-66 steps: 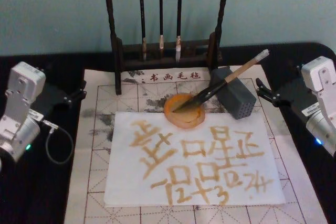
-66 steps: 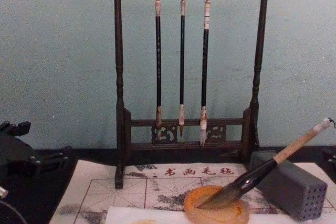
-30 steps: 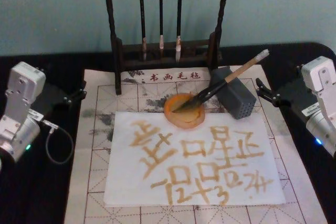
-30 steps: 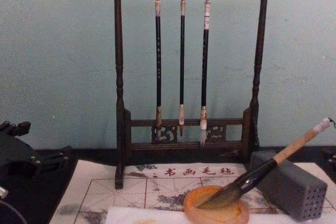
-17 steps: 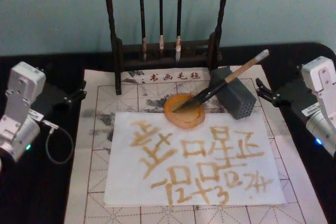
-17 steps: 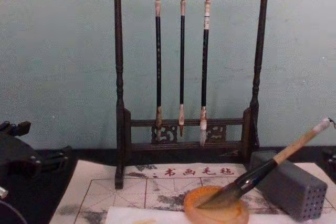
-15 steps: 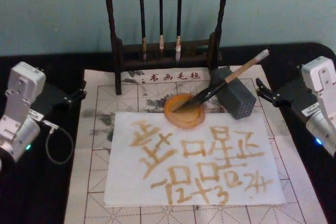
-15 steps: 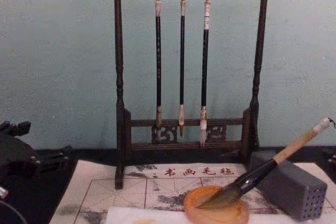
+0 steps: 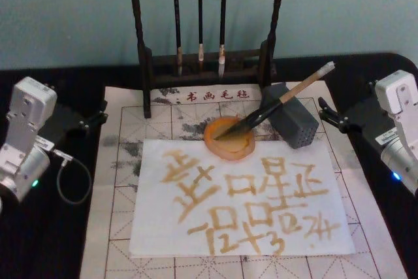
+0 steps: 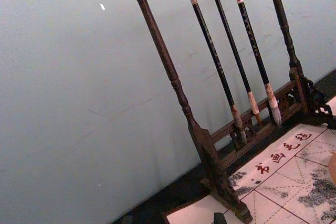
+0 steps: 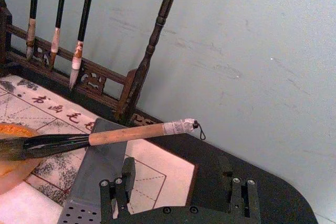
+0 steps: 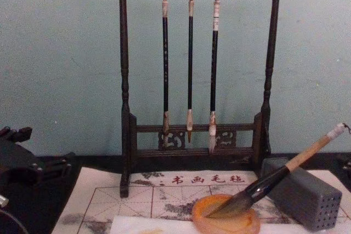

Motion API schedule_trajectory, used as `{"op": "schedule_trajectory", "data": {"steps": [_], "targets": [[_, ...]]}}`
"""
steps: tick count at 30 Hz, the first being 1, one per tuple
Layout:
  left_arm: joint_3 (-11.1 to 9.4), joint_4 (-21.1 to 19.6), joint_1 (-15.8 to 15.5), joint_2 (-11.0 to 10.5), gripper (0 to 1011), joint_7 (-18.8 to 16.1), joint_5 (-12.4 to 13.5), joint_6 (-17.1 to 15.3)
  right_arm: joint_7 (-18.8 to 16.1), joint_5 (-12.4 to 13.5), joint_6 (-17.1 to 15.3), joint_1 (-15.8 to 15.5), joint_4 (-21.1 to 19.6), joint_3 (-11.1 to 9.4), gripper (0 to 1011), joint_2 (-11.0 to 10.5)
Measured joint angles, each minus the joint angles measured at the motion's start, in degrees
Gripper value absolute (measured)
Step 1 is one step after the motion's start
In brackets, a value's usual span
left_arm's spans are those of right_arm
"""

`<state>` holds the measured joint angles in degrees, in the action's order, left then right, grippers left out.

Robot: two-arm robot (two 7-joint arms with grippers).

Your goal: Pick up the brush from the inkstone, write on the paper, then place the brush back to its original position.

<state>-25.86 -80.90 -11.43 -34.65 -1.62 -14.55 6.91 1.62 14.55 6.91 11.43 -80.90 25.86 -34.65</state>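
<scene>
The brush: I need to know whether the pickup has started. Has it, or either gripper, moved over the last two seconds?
Nothing visibly changed. The brush still lies with its bristles in the inkstone and its handle across the grey block. The left gripper and right gripper remain open at either side of the mat, clear of the brush.

Matt tan bamboo up the brush [image 9: 281,98], glossy black lower down, bushy dark bristles. Glassy, translucent amber on the inkstone [image 9: 228,140]. Flat matt white for the paper [image 9: 160,236], soft felt-like mat [image 9: 117,187] beneath. Dark polished wood across the rack [image 12: 125,80]. Dull grey on the block [image 9: 294,122].
</scene>
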Motion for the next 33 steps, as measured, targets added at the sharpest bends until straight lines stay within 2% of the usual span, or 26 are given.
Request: {"op": "schedule_trajectory", "data": {"steps": [25, 31, 33], "targets": [[0.0, 0.0, 0.0, 0.0, 1001, 0.0, 0.0, 0.0, -0.3, 0.2, 0.0, -0.2, 0.0, -0.4, 1000, 0.2], [0.0, 0.0, 0.0, 0.0, 1001, 0.0, 0.0, 0.0, -2.3, 2.6, -1.1, -1.2, -0.8, -2.2, 1000, 0.7], [0.0, 0.0, 0.0, 0.0, 1001, 0.0, 0.0, 0.0, -3.9, 5.1, -2.6, -1.9, -1.7, -3.5, 1000, 1.1]]}}
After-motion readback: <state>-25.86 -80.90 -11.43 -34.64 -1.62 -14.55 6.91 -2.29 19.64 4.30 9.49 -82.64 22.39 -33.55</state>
